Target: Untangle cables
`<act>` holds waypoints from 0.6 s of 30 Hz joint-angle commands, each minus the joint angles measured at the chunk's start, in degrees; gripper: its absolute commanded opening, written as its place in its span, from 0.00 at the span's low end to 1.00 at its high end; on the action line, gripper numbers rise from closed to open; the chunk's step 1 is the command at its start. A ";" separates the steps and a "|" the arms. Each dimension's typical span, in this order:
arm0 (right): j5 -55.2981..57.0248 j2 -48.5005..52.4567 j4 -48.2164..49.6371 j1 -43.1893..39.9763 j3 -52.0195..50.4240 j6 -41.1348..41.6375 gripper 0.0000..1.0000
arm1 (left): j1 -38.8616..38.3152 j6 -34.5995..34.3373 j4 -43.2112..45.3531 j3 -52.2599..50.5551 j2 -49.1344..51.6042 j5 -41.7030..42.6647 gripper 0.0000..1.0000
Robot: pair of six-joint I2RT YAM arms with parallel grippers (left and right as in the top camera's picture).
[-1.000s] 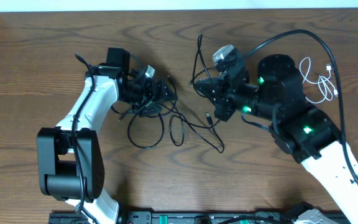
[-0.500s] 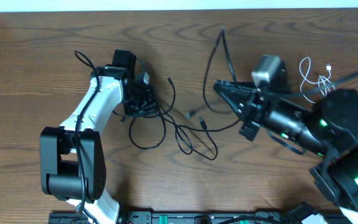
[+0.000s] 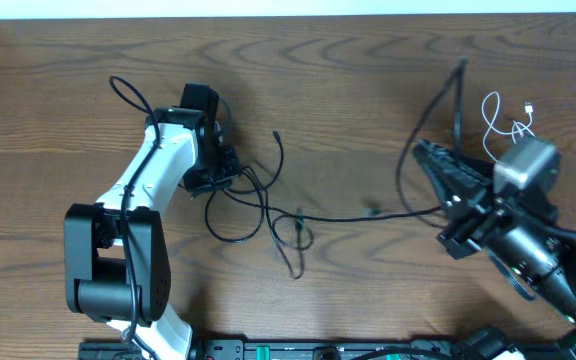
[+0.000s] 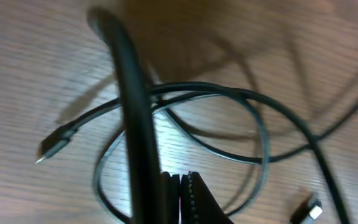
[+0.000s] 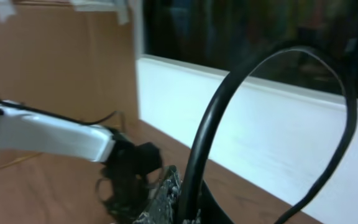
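Rightward since the earlier frame swings the right gripper point(image 3: 433, 160), jaws closed on one black cable point(image 3: 368, 214), now drawn nearly straight across the table point(image 3: 368, 60). Left gripper point(image 3: 226, 165), jaws closed, pins the tangle point(image 3: 238, 200) at centre-left: thin black loops, apparently not yet separated. White cable point(image 3: 508, 125) lies coiled apart, far right. Untangling looks partly done.
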 commanded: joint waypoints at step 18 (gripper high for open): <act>21.20 -5.25 -6.56 0.22 0.28 -3.69 0.01 | 5.97 4.52 -4.20 -2.14 -2.34 11.02 0.64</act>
